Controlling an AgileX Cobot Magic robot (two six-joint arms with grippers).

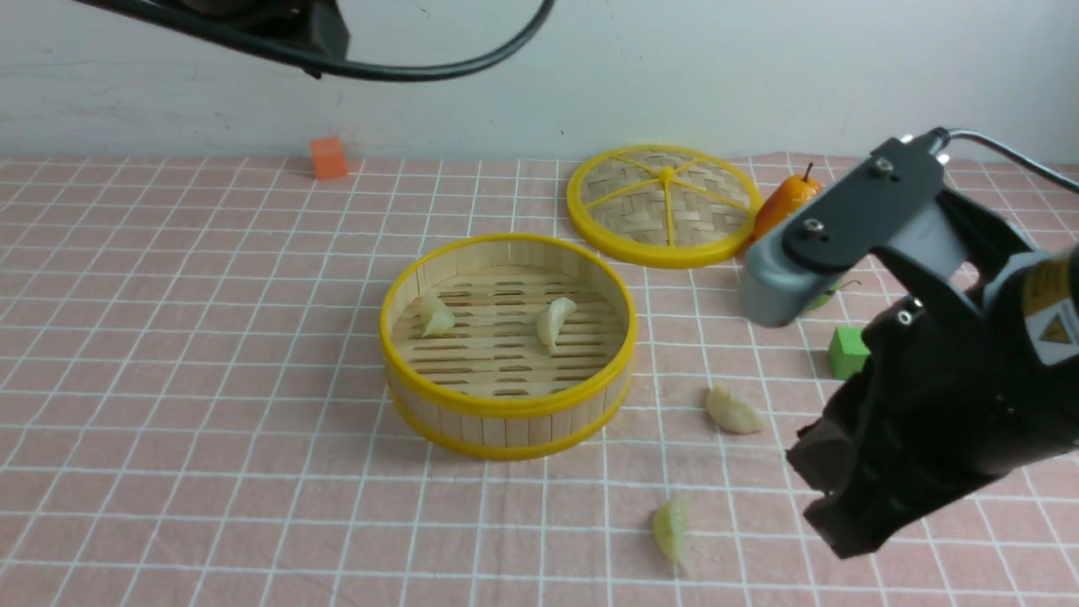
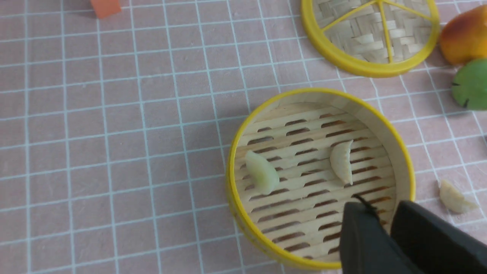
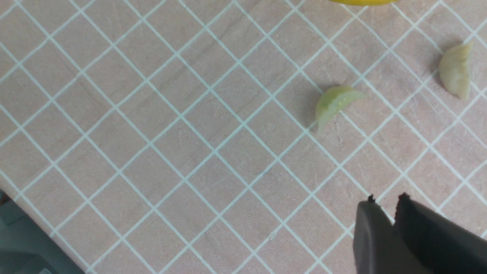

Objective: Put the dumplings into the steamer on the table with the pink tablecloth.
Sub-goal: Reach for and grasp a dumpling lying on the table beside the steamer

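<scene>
Half done, judging from the layout. Lying on the slotted floor of the steamer (image 1: pixel 506 405), below and just ahead of the left jaws: a first dumpling (image 2: pixel 261 177) and a second dumpling (image 2: pixel 342 166), well apart from each other. Left jaws high over the near rim, drawn almost together with only a slit between the fingers (image 2: pixel 361 236), gripping nothing.

Out on the pink cloth (image 1: pixel 211 379) of the counter: a greenish dumpling (image 3: pixel 335 104), ahead of the right jaws and off to their left, near but not touching. Also a cream dumpling (image 3: pixel 454 70), farther ahead of the same jaws, toward the steamer wall. Right jaws likewise nearly closed, empty, above the cloth.

Likely next: open the right jaws and go for the greenish dumpling, being nearest. Probably very light, with a smooth, slightly glossy skin and some give, so apt to squirt out or skid on the cloth under a hard or off-centre pinch. Best taken across the plump middle, one finger on each flat side, not by the thin pointed ends or along the curved spine. Gentle squeeze only. The cloth under the tips lies flat, with little to snag on a low approach.
</scene>
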